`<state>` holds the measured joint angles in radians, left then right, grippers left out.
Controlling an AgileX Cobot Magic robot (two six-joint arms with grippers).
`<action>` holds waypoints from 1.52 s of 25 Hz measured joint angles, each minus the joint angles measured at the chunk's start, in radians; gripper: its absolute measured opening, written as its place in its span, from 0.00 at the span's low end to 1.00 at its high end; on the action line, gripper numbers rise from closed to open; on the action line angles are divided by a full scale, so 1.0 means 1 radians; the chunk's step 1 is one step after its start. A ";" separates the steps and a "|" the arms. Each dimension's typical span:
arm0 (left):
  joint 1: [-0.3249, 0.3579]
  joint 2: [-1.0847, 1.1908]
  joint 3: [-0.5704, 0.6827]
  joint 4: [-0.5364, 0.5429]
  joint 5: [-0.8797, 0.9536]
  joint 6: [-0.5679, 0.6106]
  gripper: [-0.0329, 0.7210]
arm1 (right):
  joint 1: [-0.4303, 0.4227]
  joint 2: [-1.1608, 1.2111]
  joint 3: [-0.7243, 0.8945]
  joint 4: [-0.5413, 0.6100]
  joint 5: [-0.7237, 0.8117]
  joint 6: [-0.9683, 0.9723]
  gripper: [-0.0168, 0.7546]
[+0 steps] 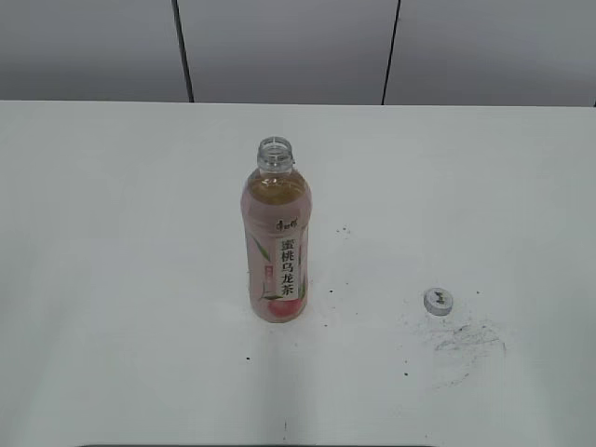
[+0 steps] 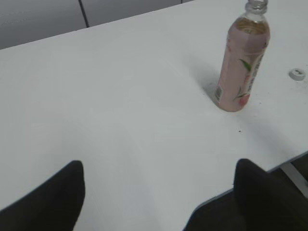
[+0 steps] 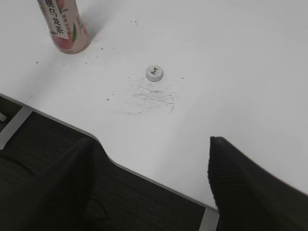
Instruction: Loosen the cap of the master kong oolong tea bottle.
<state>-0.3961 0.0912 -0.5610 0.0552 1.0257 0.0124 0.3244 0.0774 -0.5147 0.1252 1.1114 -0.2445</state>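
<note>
Master kong oolong tea bottle (image 1: 277,244) upright mid-table, neck bare. Cap (image 1: 437,300) already off, lying well right of it. Left gripper (image 2: 156,192) and right gripper (image 3: 151,168) spread wide, empty, near table edge. Judgement: loosening done; best to keep both clear.

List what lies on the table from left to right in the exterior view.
master kong oolong tea bottle, standing upright with its neck open → cap, lying on the table apart from the bottle → grey scuff marks on the table.
</note>
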 joint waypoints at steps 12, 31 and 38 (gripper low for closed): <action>0.320 -0.097 0.000 0.005 0.000 0.000 0.79 | -0.299 -0.083 0.001 -0.002 0.001 0.000 0.74; 0.327 -0.097 0.000 0.005 0.000 0.000 0.79 | -0.299 -0.083 0.002 -0.008 0.001 0.000 0.74; 0.327 -0.097 0.000 -0.055 0.000 0.000 0.79 | -0.299 -0.083 0.002 -0.008 0.001 0.000 0.74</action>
<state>-0.0695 -0.0054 -0.5610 0.0000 1.0254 0.0124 0.0253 -0.0059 -0.5129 0.1174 1.1124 -0.2440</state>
